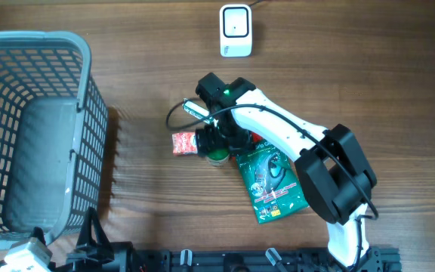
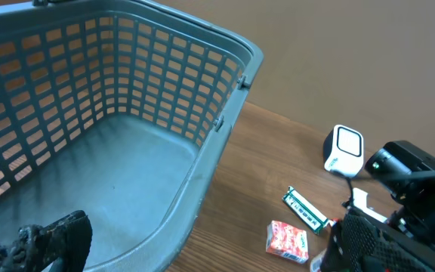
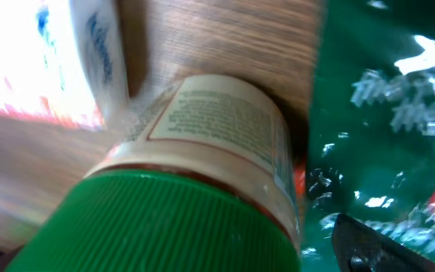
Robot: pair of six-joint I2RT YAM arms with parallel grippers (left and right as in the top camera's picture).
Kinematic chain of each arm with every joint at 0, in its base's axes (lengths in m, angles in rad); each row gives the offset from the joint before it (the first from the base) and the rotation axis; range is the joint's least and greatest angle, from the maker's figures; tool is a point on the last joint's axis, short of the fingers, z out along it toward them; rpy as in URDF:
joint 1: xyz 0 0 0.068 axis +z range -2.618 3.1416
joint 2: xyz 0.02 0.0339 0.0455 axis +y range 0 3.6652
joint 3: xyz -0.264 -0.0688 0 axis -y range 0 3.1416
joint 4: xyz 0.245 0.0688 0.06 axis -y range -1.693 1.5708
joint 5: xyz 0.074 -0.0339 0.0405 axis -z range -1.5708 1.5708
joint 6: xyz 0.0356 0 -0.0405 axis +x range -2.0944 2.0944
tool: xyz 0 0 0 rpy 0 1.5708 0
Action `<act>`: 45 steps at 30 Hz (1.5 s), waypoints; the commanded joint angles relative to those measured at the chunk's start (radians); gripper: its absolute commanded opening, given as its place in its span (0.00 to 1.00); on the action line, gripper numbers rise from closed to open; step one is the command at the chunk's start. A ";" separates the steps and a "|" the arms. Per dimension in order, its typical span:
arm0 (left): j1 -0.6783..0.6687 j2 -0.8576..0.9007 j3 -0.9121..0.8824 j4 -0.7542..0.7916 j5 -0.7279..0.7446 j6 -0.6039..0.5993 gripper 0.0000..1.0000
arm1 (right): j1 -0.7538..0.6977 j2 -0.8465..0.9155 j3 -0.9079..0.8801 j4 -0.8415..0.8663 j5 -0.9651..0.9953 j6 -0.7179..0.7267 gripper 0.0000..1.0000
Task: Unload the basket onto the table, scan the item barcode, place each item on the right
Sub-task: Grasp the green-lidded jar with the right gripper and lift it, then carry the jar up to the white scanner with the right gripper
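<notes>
A jar with a green ribbed lid point(image 3: 165, 227) and a cream printed label point(image 3: 217, 121) fills the right wrist view. My right gripper point(image 3: 187, 245) is open around it: one dark finger point(image 3: 368, 242) stands a little off the lid's right side, and the other finger is out of frame. From overhead, the right gripper point(image 1: 219, 145) hangs over the jar point(image 1: 217, 157) at mid-table. The white scanner point(image 1: 236, 30) stands at the far edge. My left gripper point(image 2: 210, 242) is open with nothing in it, above the basket's near corner.
A grey mesh basket point(image 1: 81, 113) takes up the left side. A red box point(image 1: 184, 143) lies just left of the jar, a green foil packet point(image 1: 270, 181) to its right, and a slim green-and-white pack point(image 2: 304, 209) behind it.
</notes>
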 commanded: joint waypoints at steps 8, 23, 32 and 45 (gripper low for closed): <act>-0.005 -0.008 0.001 0.003 0.011 -0.001 1.00 | 0.010 -0.007 0.293 -0.302 0.111 -0.273 1.00; -0.005 -0.008 0.001 0.003 0.011 -0.001 1.00 | 0.013 -0.041 0.182 -0.253 0.119 0.932 1.00; -0.005 -0.008 0.000 0.003 0.011 -0.001 1.00 | 0.013 -0.041 -0.034 0.043 0.066 1.056 1.00; -0.005 -0.008 0.001 0.003 0.011 -0.001 1.00 | 0.014 -0.041 -0.147 0.160 -0.016 0.970 0.68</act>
